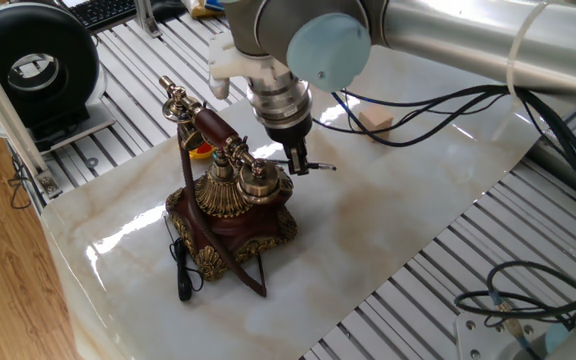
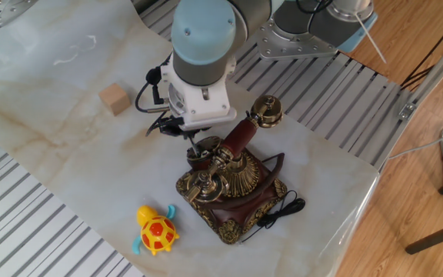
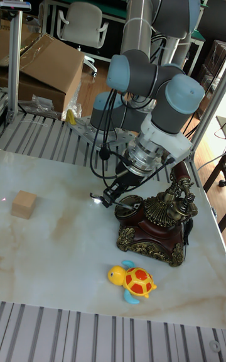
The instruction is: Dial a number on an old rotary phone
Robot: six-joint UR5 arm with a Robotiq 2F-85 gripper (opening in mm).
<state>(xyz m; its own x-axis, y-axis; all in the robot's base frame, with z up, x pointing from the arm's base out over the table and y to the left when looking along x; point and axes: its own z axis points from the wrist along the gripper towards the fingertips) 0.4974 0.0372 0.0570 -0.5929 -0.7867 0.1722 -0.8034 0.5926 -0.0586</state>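
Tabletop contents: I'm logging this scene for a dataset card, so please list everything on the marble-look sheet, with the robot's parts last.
Ornate reddish-brown wood and brass rotary phone: one, near the sheet's edge, handset on its cradle, black cord trailing.
Small plain wooden cube: one, light tan, standing apart from the phone.
Yellow and orange plastic toy turtle: one, beside the phone's base.
Pale marble-look sheet: one, over the slatted metal table.
End effector: one, dark, tip down at the phone's dial; it is shut.
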